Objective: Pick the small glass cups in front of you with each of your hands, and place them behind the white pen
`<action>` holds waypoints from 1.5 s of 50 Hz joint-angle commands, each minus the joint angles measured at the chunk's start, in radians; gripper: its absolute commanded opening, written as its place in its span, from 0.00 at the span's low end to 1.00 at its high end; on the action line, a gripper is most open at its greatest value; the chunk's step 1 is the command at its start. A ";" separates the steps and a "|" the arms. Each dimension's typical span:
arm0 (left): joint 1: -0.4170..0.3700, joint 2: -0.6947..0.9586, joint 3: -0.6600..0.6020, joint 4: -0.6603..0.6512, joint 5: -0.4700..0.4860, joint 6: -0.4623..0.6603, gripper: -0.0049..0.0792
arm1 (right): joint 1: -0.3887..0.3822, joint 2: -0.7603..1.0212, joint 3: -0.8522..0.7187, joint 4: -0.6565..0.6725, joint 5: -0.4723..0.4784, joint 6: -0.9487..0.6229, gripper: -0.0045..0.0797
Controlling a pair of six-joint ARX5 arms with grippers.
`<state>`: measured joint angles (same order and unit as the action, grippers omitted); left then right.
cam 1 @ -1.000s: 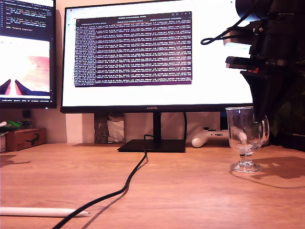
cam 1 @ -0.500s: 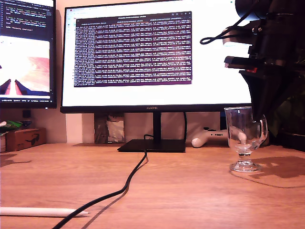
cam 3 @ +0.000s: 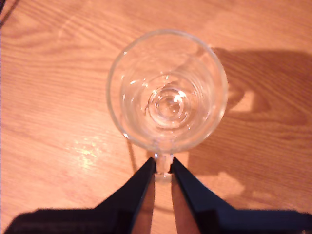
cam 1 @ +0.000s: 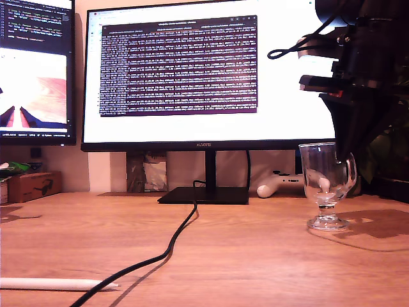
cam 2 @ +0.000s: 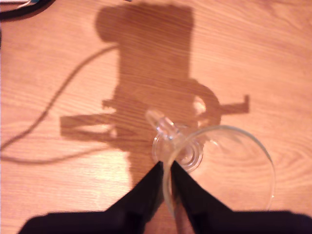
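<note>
- The first glass cup (cam 2: 187, 152) is plain clear glass. Looking down into it, the wood grain of the desk (cam 2: 73, 48) shows straight through the bowl and the round foot.
- My first gripper (cam 2: 165, 165) has its two dark fingers nearly pressed together, with the cup's thin rim wall pinched between them. The loop handle points away from the fingers.
- The second glass cup (cam 3: 166, 90) is seen from straight above as a round rim with the rings of the stem and foot at the centre, and only desk shows through the glass.
- My second gripper (cam 3: 163, 163) is pinched on this cup's handle, which sticks out from the rim toward it.
- In the exterior view a glass cup (cam 1: 326, 185) stands upright at that view's right. It has a short stem, a round foot and a handle on its right side, and a pale shape behind shows through the bowl.
- A dark arm (cam 1: 358, 115) reaches down to its handle side; I cannot tell which arm it is.
- The white pen (cam 1: 57, 283) lies flat at the exterior view's lower left, well apart from that cup and nearer the camera.
- A black cable (cam 1: 172, 243) crosses the pen's tip and runs back to the monitor (cam 1: 211, 70).
</note>
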<state>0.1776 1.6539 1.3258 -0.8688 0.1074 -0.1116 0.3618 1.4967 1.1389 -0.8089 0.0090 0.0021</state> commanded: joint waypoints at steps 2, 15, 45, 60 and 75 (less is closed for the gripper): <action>0.003 0.008 -0.009 -0.016 0.006 0.027 0.03 | 0.005 0.012 0.009 0.016 0.000 -0.002 0.04; 0.001 0.002 -0.008 -0.047 0.058 0.042 0.03 | 0.005 0.012 0.009 0.006 0.000 -0.002 0.04; -0.149 -0.131 -0.009 -0.060 0.069 0.120 0.03 | 0.115 0.011 0.103 -0.085 -0.012 -0.005 0.04; -0.244 -0.131 -0.010 -0.098 0.084 0.159 0.03 | 0.224 0.011 0.184 -0.109 -0.107 -0.010 0.04; -0.280 -0.131 -0.013 -0.126 0.134 0.172 0.03 | 0.325 0.011 0.186 -0.032 -0.190 -0.010 0.04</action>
<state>-0.0959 1.5269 1.3254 -0.9920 0.2241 0.0551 0.6712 1.5059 1.3098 -0.8673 -0.1749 -0.0021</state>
